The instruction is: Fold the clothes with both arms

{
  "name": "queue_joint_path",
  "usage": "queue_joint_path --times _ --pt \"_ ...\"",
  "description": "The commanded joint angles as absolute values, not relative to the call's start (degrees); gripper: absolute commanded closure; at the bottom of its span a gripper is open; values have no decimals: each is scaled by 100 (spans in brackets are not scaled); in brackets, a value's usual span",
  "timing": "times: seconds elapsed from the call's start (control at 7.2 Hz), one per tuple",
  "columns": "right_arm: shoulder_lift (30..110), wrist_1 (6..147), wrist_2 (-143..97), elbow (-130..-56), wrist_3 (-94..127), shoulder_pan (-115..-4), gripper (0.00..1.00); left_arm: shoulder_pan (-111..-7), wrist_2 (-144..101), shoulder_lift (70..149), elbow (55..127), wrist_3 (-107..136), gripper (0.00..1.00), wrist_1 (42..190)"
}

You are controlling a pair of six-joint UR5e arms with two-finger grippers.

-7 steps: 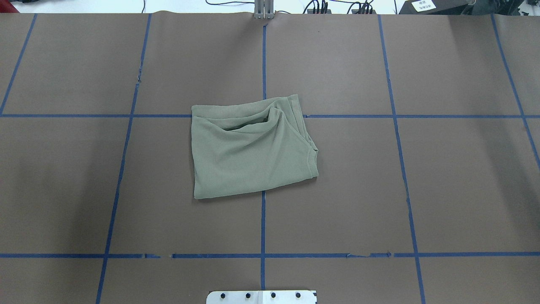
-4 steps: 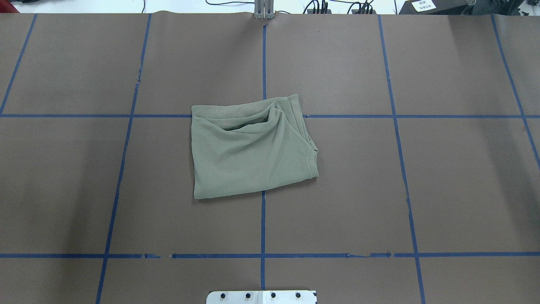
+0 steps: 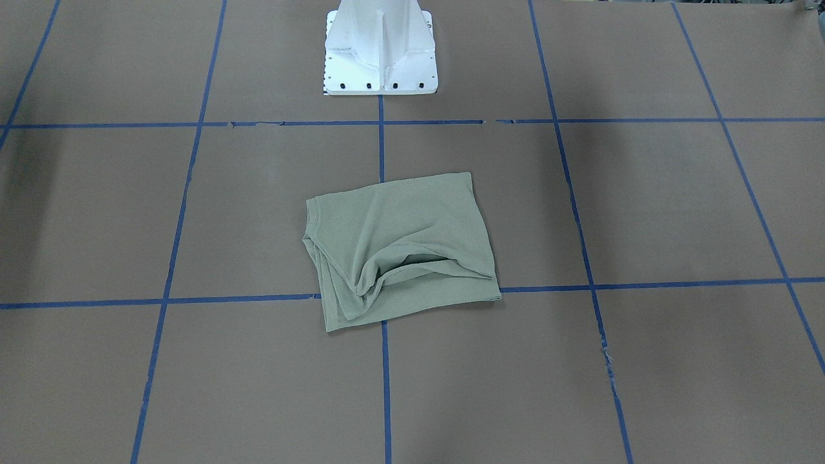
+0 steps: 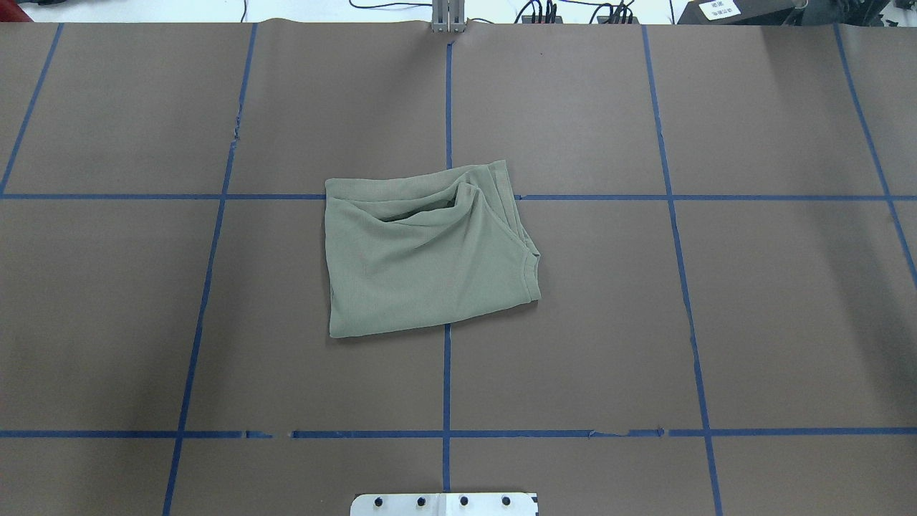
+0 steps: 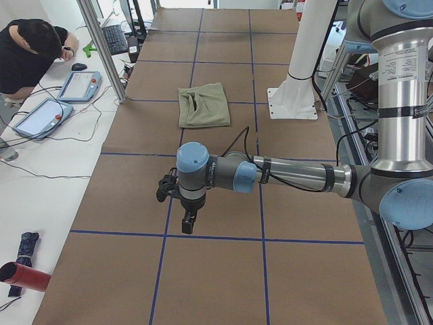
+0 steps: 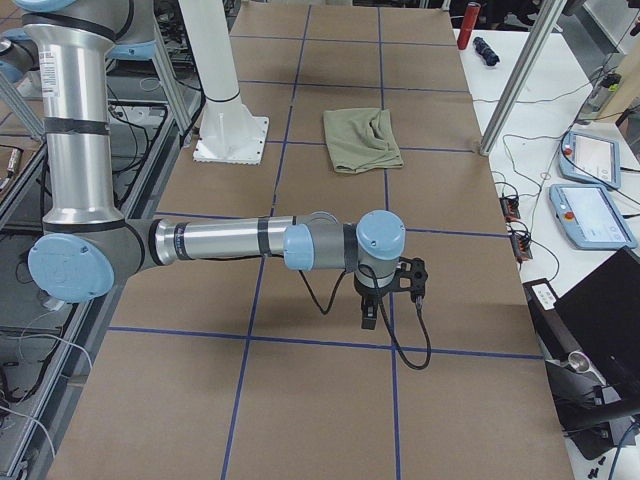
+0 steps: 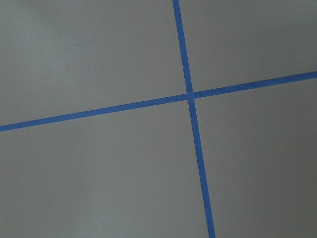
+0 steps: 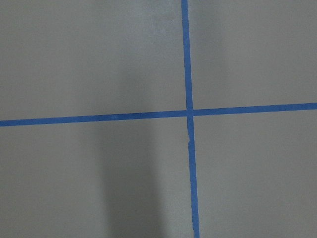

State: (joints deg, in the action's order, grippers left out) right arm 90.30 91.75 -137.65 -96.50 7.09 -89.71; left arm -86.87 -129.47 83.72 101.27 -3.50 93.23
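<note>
Left tool (image 5: 189, 222) and right tool (image 6: 368, 316) hang over opposite ends of bench (image 4: 645, 322), well apart from shirt (image 4: 423, 265). Opening of either: cannot tell. Shirt lies folded mid-bench, on tape cross (image 4: 447, 196), puckered along far edge.

The left arm (image 5: 298, 178) stretched level over the table's (image 5: 203, 271) left end, left end effector (image 5: 187, 227) pointing down; the right arm (image 6: 215, 241) did likewise at the right end, right end effector (image 6: 368, 320) down, openness of both unclear.
</note>
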Motion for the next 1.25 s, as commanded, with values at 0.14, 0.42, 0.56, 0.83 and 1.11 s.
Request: queue_joint_path --times 0.14,0.42,0.56,0.83,1.11 --pt "9140 9124 -13772 -9650 712 -8965 0 -8938 -13200 8306 9898 -877 0 9360" --pt "9367 9088 -13729 -9703 694 -8965 0 -8947 -13219 8323 9879 -896 0 9343" --pt "9587 8827 -13711 -9686 747 -8965 0 -8947 -13219 8323 9905 -896 0 9343" --pt "9677 8578 -13658 -9659 765 -8965 0 -8938 -13210 8341 9870 -879 0 9343" --pt "9677 8569 -13667 -9668 887 -8965 0 -8939 -13219 8341 9879 -156 0 9343"
